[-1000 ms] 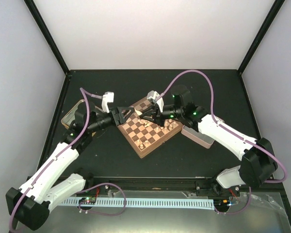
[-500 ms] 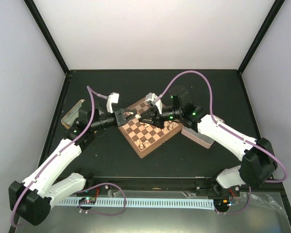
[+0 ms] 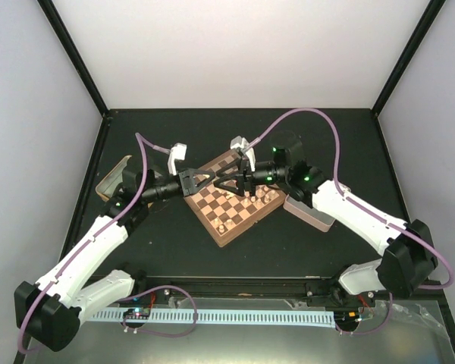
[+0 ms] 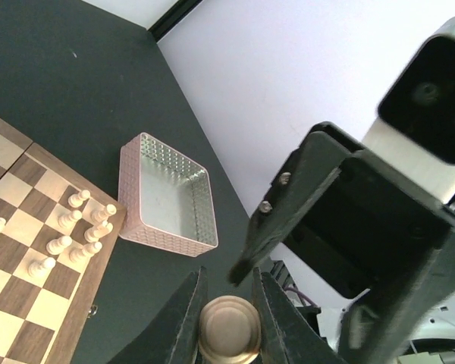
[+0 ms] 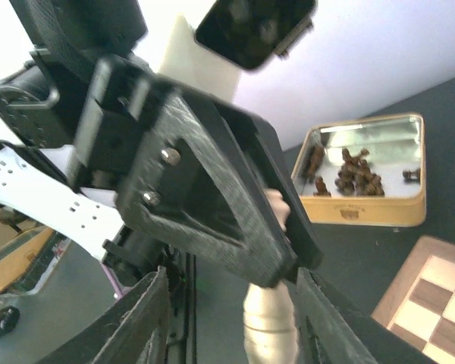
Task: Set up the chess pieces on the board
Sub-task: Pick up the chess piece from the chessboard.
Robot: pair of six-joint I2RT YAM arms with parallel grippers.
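The left jaws are closed on a cream chess piece; its round base shows end-on between the left fingers, which press it from both sides; the right jaws stand wide open, and in the right wrist view the same piece rises between the right fingers, touching neither; from above, the two arms meet tip to tip over the far left edge of the board, held clear of the counter, though the held piece is too small to make out there; the board lies turned corner-on like a diamond; a small cluster of cream pieces stands upright at its right corner, with a few more scattered on other squares; a pink tin sits just beside that corner; a gold tin holding dark pieces lies on the counter to the left of the board, apart from it.
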